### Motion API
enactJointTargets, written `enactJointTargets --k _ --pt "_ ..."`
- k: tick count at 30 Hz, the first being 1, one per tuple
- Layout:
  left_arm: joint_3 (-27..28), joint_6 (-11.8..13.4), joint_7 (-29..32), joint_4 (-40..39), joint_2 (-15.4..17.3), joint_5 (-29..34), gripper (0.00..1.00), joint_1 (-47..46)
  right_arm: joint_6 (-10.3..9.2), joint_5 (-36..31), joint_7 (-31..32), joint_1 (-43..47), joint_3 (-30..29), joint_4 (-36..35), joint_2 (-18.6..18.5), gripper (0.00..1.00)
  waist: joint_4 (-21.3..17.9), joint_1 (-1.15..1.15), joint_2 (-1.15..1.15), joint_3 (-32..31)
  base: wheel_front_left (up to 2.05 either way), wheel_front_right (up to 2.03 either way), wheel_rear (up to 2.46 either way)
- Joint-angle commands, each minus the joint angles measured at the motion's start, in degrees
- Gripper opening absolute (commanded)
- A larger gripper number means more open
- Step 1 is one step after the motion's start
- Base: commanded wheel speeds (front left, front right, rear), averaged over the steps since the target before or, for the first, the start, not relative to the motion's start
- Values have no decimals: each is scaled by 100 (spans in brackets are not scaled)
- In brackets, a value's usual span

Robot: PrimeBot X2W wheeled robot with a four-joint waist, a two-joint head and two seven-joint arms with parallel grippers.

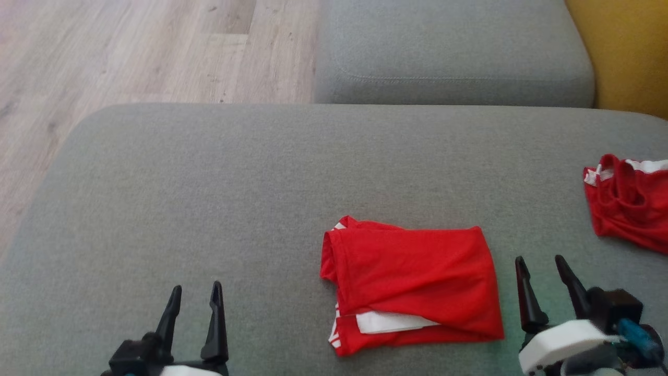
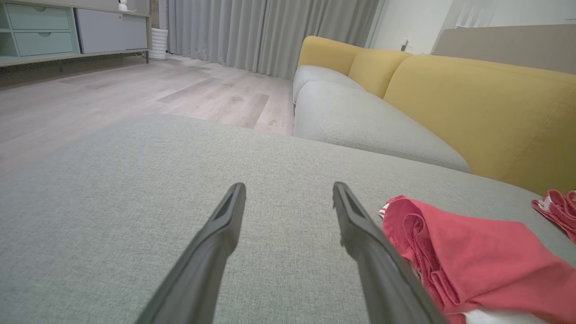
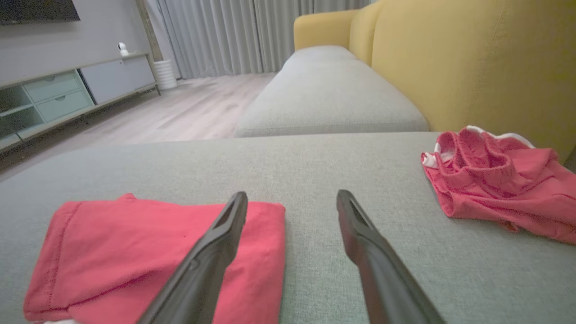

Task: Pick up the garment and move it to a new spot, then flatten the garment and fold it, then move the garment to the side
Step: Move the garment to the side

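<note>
Red garment, folded into a neat rectangle with a white band showing at its near edge, lies flat on the grey sofa cushion between the robot's two grippers. It sits just to the inner side of the right gripper fingers and well apart from those of the left gripper. Both pairs of dark fingers stand wide apart, hold nothing and touch no cloth. In the right wrist view the garment's short edge appears to reach just past the inner finger toward the gap. In the left wrist view its bunched, layered edge lies just outside the finger nearest it. A second red garment, crumpled, lies beyond and outward of the right fingers, near the yellow backrest.

With the fold apparently made, the step in hand looks to be moving the bundle to the side. To do it well, each gripper would likely need to come in at a short edge and slide one finger beneath all the layers. It should then close on the whole stack, not the top sheet alone, so the fold does not open on the lift. Raising both ends level and setting down well apart from the crumpled piece should keep the rectangle intact. The thin fabric may sag in the middle if the ends travel unevenly.
</note>
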Motion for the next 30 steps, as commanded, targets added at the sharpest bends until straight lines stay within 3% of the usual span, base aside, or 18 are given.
enactJointTargets --k 1,10,16,22,23,24,25,26,28,30 --pt "253 -19 -72 -193 7 59 100 -277 37 -77 88 -350 65 -154 -36 100 31 0 0 33 0 0 0" --pt "192 -26 -66 -181 -57 124 100 -413 37 -279 1305 -860 -43 455 -36 100 405 0 0 301 0 0 0" --pt "220 -21 -68 -127 -113 131 100 -455 37 -338 1633 -1070 -197 1043 -36 100 675 0 0 513 0 0 0" --pt "280 -48 -70 -105 -157 165 100 -479 37 23 1816 -1177 68 1437 -36 100 760 0 0 618 0 0 0" --pt "296 -45 -70 -102 -164 170 100 -473 37 66 1825 -1195 112 1467 -36 68 745 0 0 628 0 0 0" --pt "311 -45 -70 -98 -172 177 100 -469 37 88 1831 -1216 151 1494 -36 44 724 0 0 636 0 0 0" --pt "322 -48 -71 -97 -183 185 100 -469 37 99 1833 -1240 188 1520 -36 29 696 0 0 644 0 0 0" --pt "322 -48 -71 -97 -183 185 100 -469 37 99 1833 -1240 188 1520 -36 29 696 0 0 644 0 0 0" --pt "346 -63 -71 -101 -199 203 100 -475 37 174 1793 -1316 265 1559 -36 0 606 0 0 672 0 0 0" --pt "375 -70 -71 -116 -207 225 100 -475 37 211 1664 -1470 286 1564 -36 0 460 0 0 717 0 0 0"
